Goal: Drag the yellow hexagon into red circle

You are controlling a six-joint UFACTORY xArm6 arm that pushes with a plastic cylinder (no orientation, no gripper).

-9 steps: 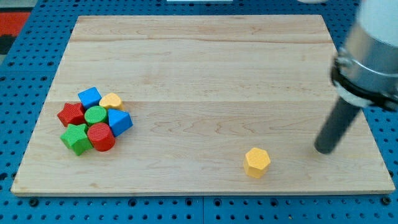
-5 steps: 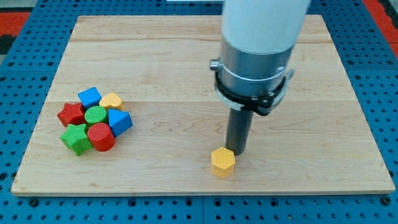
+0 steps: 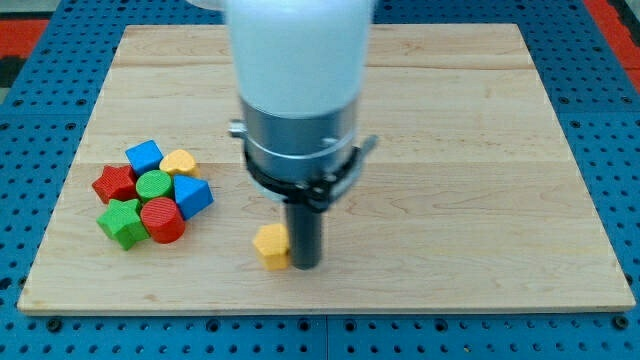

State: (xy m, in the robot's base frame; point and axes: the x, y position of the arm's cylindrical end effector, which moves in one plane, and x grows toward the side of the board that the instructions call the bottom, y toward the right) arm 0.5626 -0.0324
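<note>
My tip [image 3: 305,266], bare rod end effector holding nothing, pressed against right side of yellow hexagon [image 3: 270,246], low on wooden tabletop [image 3: 450,120]. Left of hexagon, open wood, then cluster: red circle [image 3: 162,220] at near edge, green star-like block [image 3: 121,222], blue triangle [image 3: 192,196], green circle [image 3: 153,185], red star [image 3: 114,183], blue cube [image 3: 145,156], second yellow block [image 3: 179,161]. Since earlier frames, tip and hexagon moved leftward toward cluster; cluster unchanged.

Light wooden board [image 3: 480,120] sitting on a blue pegboard [image 3: 610,90]. On the wood: yellow hexagon [image 3: 270,245] near the view's bottom, plus a tight cluster at the view's left, blue cube [image 3: 144,156], yellow block [image 3: 179,161], red star [image 3: 113,184], green circle [image 3: 153,185], blue triangle [image 3: 192,195], green star [image 3: 121,222], red circle [image 3: 162,220]
</note>
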